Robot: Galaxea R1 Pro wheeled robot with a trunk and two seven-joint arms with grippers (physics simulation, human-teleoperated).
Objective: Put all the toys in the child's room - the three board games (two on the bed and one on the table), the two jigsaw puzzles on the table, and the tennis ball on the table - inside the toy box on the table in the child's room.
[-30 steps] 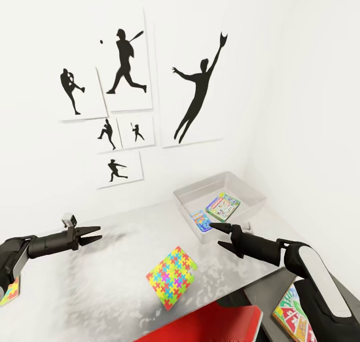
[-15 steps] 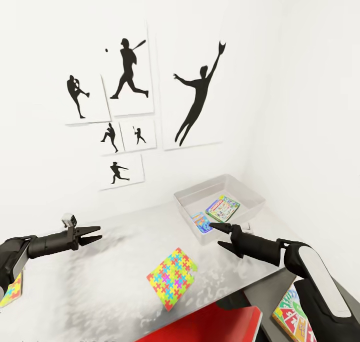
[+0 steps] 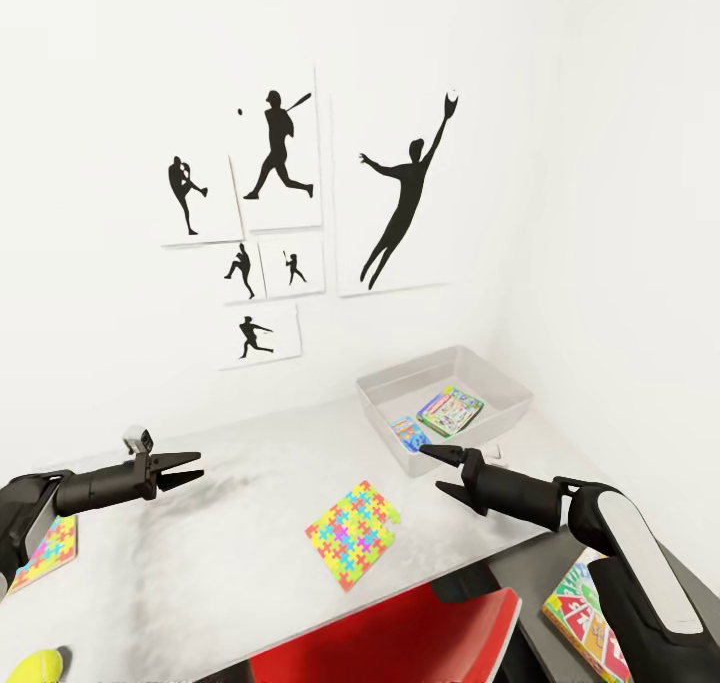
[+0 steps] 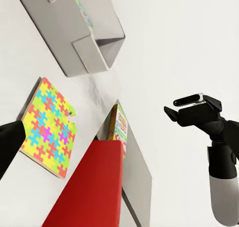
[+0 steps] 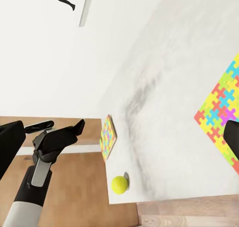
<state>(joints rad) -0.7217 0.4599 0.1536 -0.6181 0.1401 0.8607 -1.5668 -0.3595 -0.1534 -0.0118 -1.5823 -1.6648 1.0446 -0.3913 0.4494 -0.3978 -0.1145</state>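
Both claws hang over the table (image 3: 250, 463), holding nothing. Both grippers have jaws spread wide. Between the two claws, nearer the right one and toward the robot, a jigsaw puzzle (image 3: 352, 533) lies flat on the table. Second jigsaw puzzle (image 3: 48, 553) sits near the table edge, behind the left claw by its arm. Tennis ball (image 3: 35, 668) is further back still, at the table corner. Toy box (image 3: 445, 403) sits just beyond the right claw's tips, with a green-pink board game (image 3: 450, 410) and a blue board game (image 3: 405, 431) inside. Skip-Bo board game (image 3: 585, 618) lies on the lower side unit (image 3: 545, 573) under the right arm. Red chair (image 3: 400, 643) is at the table's near edge.
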